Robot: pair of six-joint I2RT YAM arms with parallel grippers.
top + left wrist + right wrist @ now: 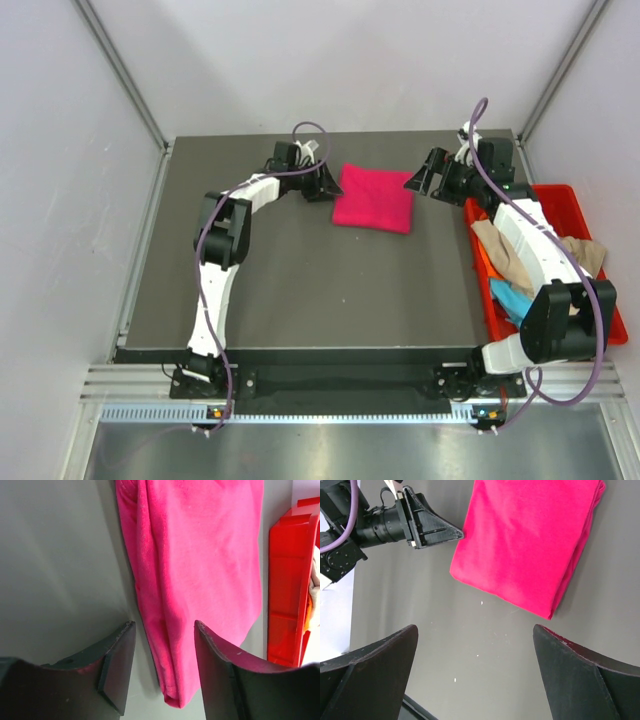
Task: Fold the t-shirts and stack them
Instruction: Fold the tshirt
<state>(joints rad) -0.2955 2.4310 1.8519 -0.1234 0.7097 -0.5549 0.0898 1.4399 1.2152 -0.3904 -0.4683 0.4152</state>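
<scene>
- left gripper (325, 186) spread, straddling the folded pink t-shirt (374, 198) at its edge; closing could catch one layer, pulling the fold open
- right gripper (421, 181) spread wide beside the shirt; could nudge it

We see the left arm (222, 235) rising from its base, elbow bent, forearm turned inward. The left hand (322, 182) points right, its fingers (117, 665) partly parted around the shirt's edge. The right arm (530, 240) stretches forward along the right side, wrist turned inward. The right hand (422, 180) points left, fingers (375, 665) spread wide, empty. We note both hands face each other, well apart.
</scene>
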